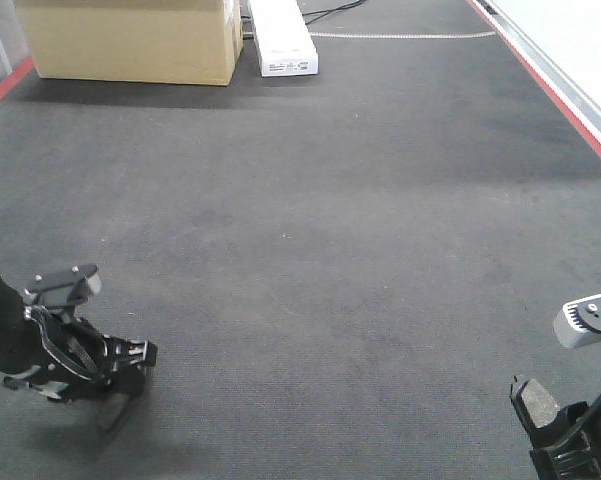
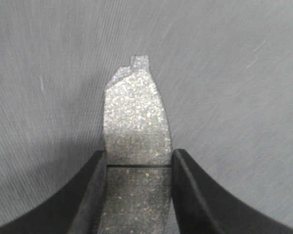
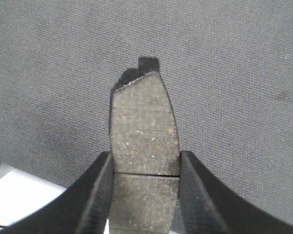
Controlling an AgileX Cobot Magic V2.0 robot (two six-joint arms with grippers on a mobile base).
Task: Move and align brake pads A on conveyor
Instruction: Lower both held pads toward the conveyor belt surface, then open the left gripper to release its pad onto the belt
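Each of my grippers holds one brake pad A above the dark-grey conveyor point(image 1: 310, 230). My left gripper point(image 1: 120, 385) is at the lower left of the front view, shut on a speckled grey pad point(image 2: 135, 122) that sticks out past its fingers, end tab forward. The pad's groove lies level with the fingertips point(image 2: 95, 168). At the lower right edge, my right gripper point(image 1: 560, 440) is shut on a second pad point(image 3: 144, 131), also seen as a dark slab point(image 1: 535, 402) pointing up-left. Both pads hang over bare belt.
A cardboard box point(image 1: 130, 40) and a white box point(image 1: 282, 38) stand at the far end of the belt. Red strips point(image 1: 565, 105) edge the belt on the right and far left. A pale surface point(image 3: 19, 183) shows below the right gripper.
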